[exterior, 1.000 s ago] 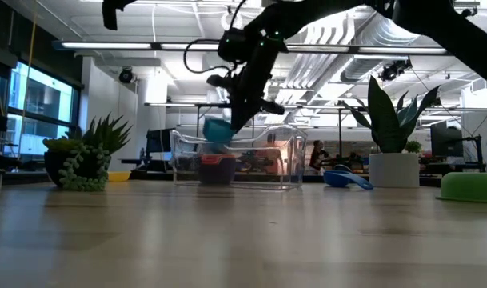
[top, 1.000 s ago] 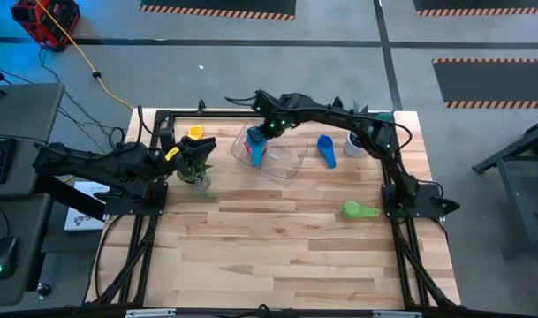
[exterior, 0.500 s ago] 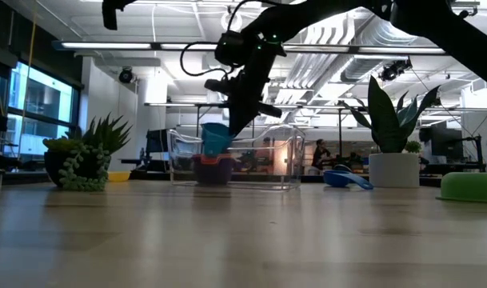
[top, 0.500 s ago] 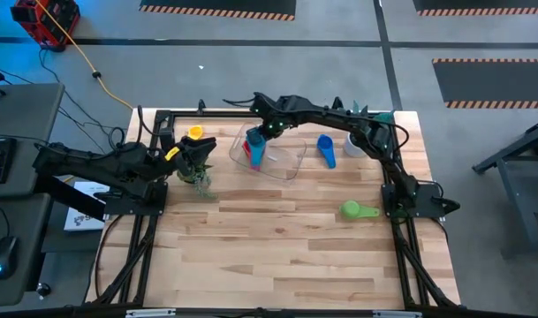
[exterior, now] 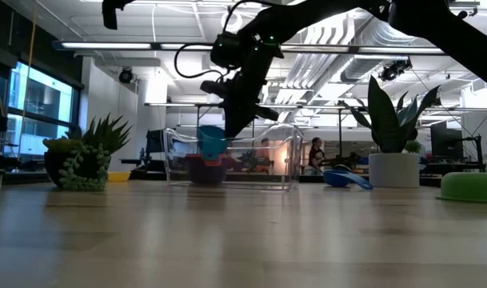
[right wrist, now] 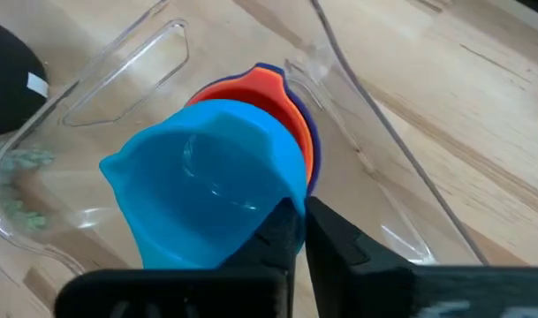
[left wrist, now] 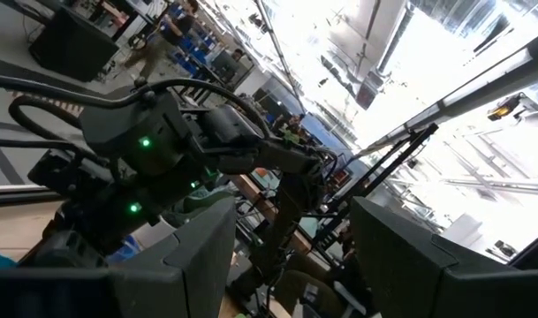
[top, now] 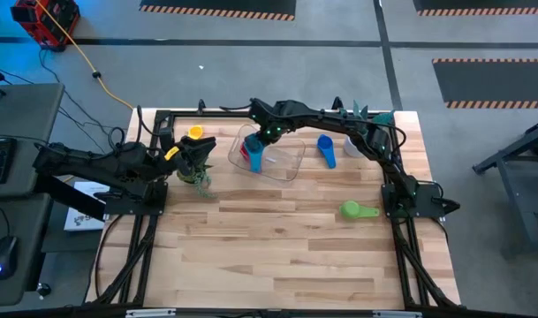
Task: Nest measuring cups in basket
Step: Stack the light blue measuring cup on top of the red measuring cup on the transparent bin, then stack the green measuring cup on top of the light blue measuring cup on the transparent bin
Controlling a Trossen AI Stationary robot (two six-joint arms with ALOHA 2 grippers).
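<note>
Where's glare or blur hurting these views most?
Left wrist view: ceiling lights blow out the upper right. Low view: near tabletop is soft, and the basket shows only by glints. Right wrist view: the light blue cup is sharp, and the right gripper is blurred.

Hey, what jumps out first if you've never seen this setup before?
The right claw, pinching a light blue cup over the stacked orange cup inside the clear basket at the table's far middle. Then a green cup lying alone near the right edge.
</note>
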